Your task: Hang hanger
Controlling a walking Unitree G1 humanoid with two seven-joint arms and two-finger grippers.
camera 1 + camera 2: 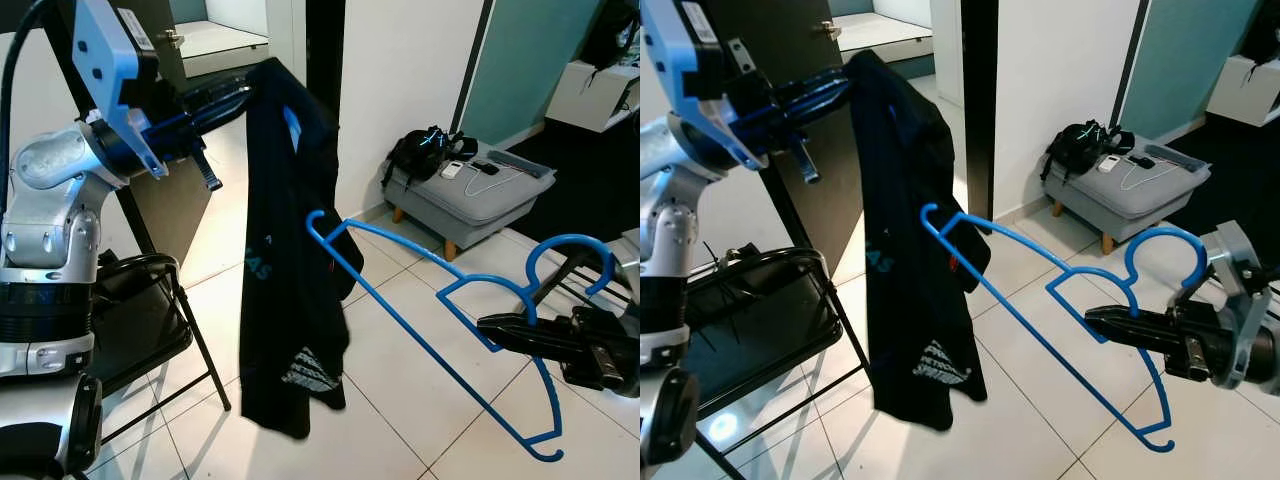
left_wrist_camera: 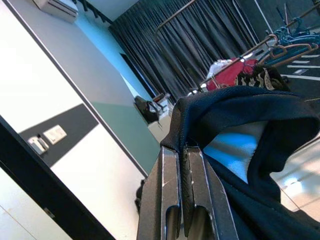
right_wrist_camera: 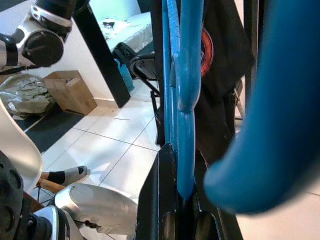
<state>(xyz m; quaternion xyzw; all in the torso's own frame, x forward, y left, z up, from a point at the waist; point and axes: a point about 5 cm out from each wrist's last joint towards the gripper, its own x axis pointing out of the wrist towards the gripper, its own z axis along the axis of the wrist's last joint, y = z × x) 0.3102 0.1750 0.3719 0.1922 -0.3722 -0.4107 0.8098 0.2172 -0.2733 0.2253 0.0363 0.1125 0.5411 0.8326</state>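
While right gripper point(image 1: 492, 327) jaws clamp blue hanger point(image 1: 440, 300) near its hook, left gripper point(image 1: 232, 98) jaws pinch limp dark shirt point(image 1: 285, 260); hanger light, stiff.

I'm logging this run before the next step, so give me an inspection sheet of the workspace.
Surface: white tiled floor, glossy.
Job's things: blue hanger held out at a slant, one end in front of the dark shirt; the shirt hangs from its collar.
Clutter: black folding chair beside the shirt; grey ottoman with a black bag and small items on it.
Grippers: left gripper raised, shut on the shirt's collar; right gripper low, shut on the hanger near its hook.
Cables: a thin white cord on the ottoman.
Surroundings: white wall, dark door frame; clothes rack with hangers in the left wrist view.
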